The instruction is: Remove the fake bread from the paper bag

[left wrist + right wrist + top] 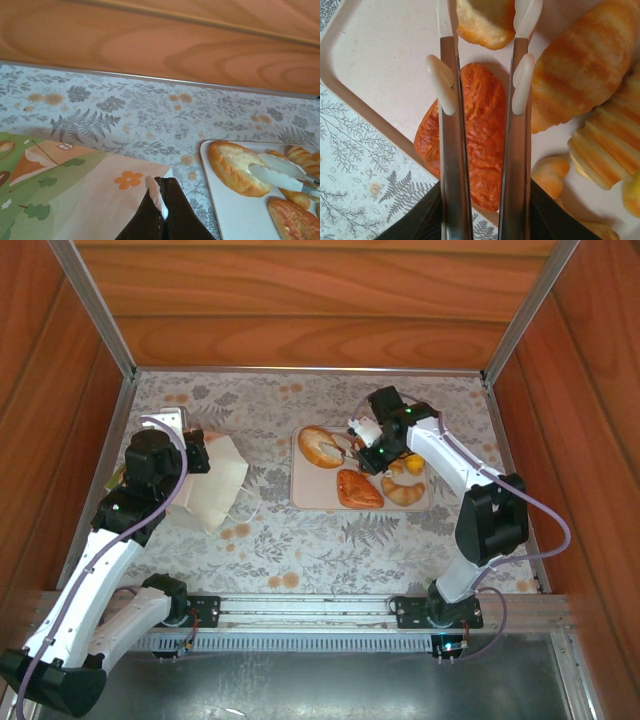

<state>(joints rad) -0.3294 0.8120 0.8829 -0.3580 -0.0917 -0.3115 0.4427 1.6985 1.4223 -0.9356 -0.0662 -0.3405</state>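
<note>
Pinches, with the left gripper (162, 212) fully closed, a pale strip at the top edge of the paper bag (70, 195), lying left of the tray (312, 495). Cannot see into the bag for any piece inside. Fake bread on the tray: reddish pastry (475, 135) close against the near rim, croissant (580, 60) and ridged roll (607, 145) toward the right side, oval roll (322, 447) at the far left corner. Grips tongs (451, 150) in the right gripper (485, 220), squeezed partway; white tips either side of the oval roll, real squeeze on it impossible to confirm. Likely trouble: dragging that roll, or nudging the reddish pastry over the tray's rim, when pulling the tongs away, given metal arms directly above it. Also tearing or slipping at the bag under so thin a pinch.
</note>
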